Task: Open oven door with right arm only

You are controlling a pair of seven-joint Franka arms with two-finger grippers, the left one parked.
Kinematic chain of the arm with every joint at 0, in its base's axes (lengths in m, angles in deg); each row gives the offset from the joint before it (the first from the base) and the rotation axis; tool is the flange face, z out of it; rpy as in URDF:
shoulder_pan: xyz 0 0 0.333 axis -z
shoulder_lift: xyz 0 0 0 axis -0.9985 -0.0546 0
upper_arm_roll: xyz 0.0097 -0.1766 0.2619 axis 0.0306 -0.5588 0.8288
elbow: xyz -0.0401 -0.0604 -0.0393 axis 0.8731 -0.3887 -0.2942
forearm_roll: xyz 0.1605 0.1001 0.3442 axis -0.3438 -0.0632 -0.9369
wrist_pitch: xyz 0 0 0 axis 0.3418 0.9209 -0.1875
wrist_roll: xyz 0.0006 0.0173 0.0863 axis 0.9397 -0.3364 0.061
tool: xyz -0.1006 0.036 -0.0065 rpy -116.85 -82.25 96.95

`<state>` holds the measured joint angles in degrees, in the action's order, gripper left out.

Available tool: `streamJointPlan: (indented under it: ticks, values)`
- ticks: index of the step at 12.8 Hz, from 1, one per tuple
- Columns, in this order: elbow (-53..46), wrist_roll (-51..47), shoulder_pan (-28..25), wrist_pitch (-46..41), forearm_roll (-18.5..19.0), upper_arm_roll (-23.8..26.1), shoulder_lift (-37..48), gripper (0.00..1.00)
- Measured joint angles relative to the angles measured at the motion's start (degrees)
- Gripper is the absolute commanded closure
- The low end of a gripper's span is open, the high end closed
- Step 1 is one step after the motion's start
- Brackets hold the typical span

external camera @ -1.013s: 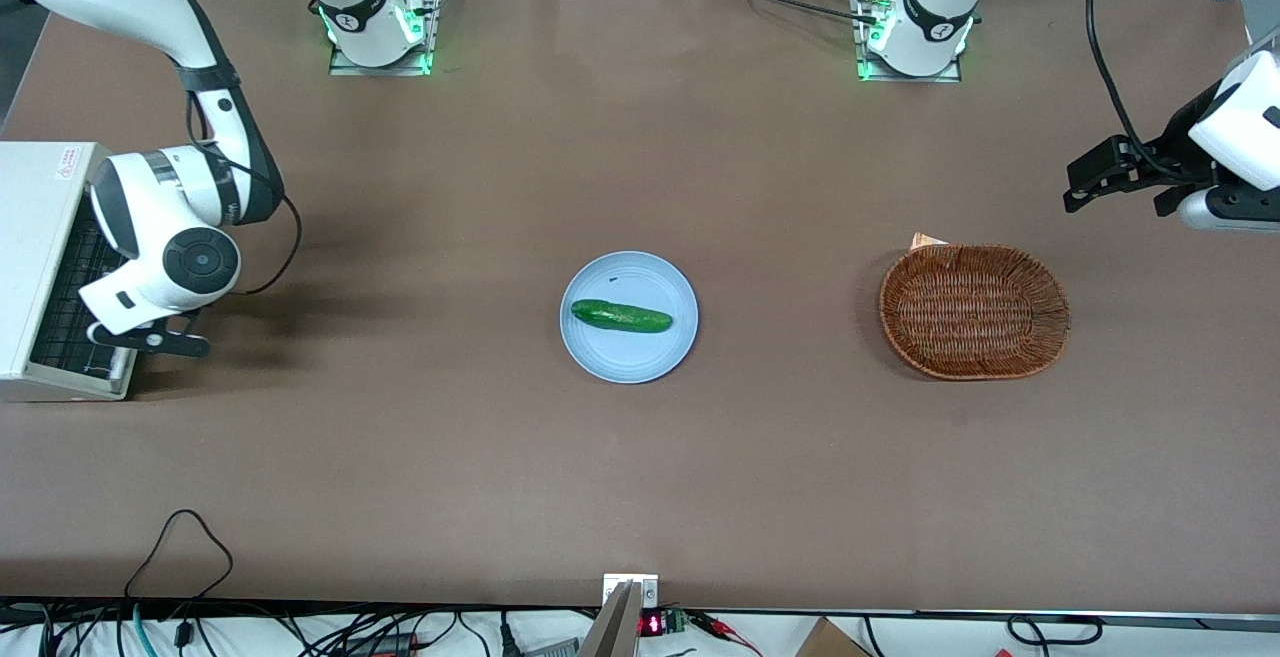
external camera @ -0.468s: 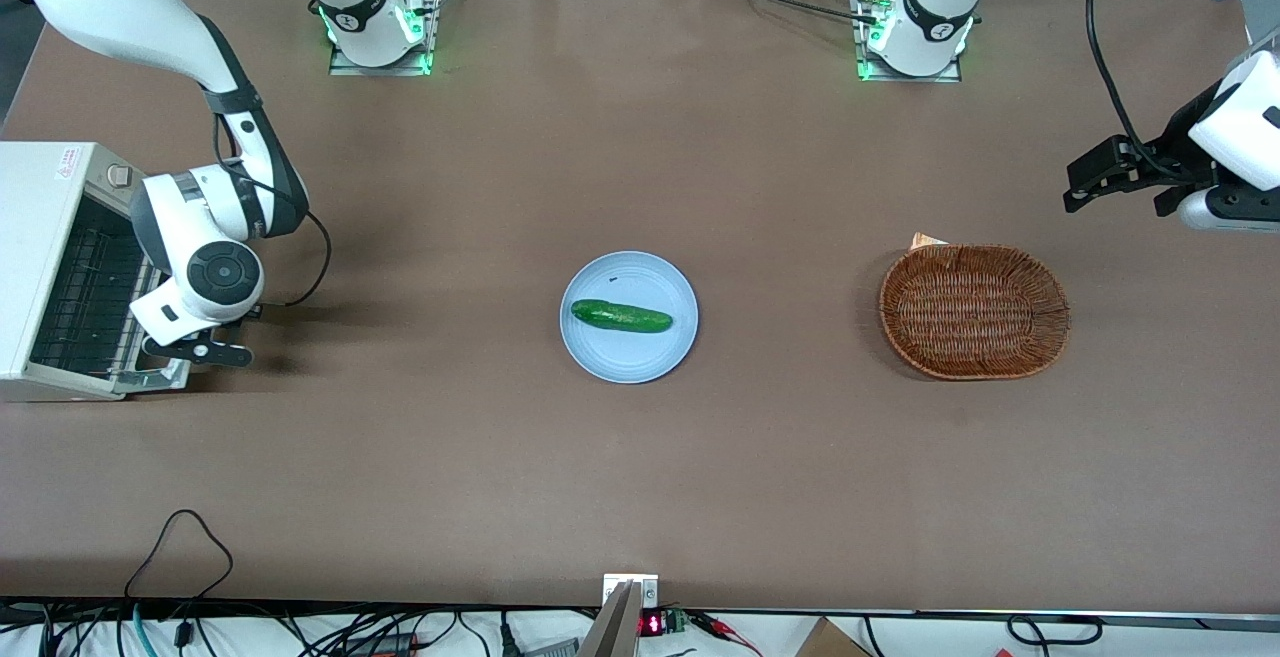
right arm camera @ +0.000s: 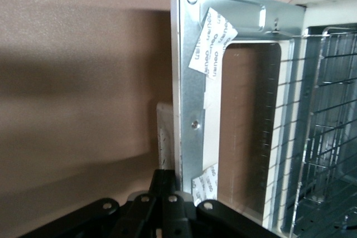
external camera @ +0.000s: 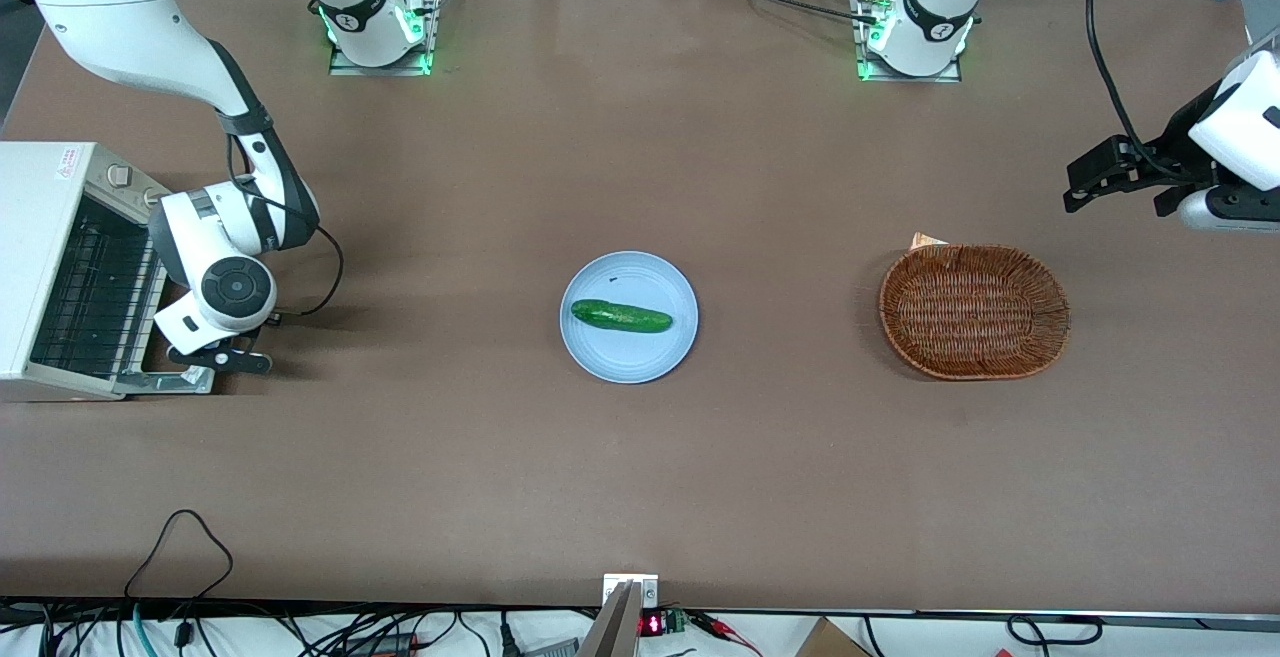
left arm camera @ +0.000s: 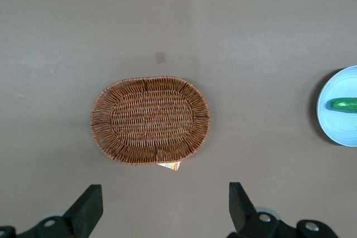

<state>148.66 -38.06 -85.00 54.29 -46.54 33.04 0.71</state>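
The white toaster oven (external camera: 40, 237) stands at the working arm's end of the table. Its oven door (external camera: 180, 380) hangs open, swung down almost flat in front of the oven, so the wire rack (external camera: 95, 307) inside shows. In the right wrist view the door's silvery frame (right arm camera: 187, 110) and glass window show from the inside, with the handle bar (right arm camera: 164, 132) at its outer edge. The right arm's gripper (external camera: 225, 357) is at that outer edge. Its black fingers are pressed together (right arm camera: 172, 179), with their tips against the door's handle edge.
A light blue plate (external camera: 628, 362) with a green cucumber (external camera: 620, 316) sits mid-table. A brown wicker basket (external camera: 975, 312) lies toward the parked arm's end, and also shows in the left wrist view (left arm camera: 150, 120). A black cable loops from the right arm's wrist.
The right arm's wrist has moved away from the oven toward the table's middle and lower. The door has swung down further, uncovering the oven's inside and its rack.
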Motion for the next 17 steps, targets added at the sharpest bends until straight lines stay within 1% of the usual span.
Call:
streamJointPlan:
  ticks: [4, 6, 7, 8, 9, 11, 13, 15, 17]
  values:
    - [0.0, -1.3, -0.6, 0.1, 0.0, 0.1, -1.6, 0.98]
    - [0.0, -1.6, -0.9, 0.1, -0.4, 0.1, -1.7, 0.96]
    - [-0.1, -1.6, -1.2, 0.1, -1.3, 0.1, -1.7, 0.78]
    - [-0.3, -1.6, -1.5, 0.1, -2.5, 0.1, -1.7, 0.29]
    - [-0.6, -1.6, -1.9, 0.0, -3.7, 0.2, -1.6, 0.0]
    - [-1.4, -1.6, -2.5, -1.1, -6.2, 1.1, -1.1, 0.0]
    - [-2.5, -0.8, -2.7, -4.8, -9.3, 2.1, 0.1, 0.0]
    - [-6.1, 3.4, -2.8, -12.7, -15.2, 3.1, 2.1, 0.0]
    - [-11.7, 9.1, -2.8, -22.0, -21.6, 3.3, 4.0, 0.0]
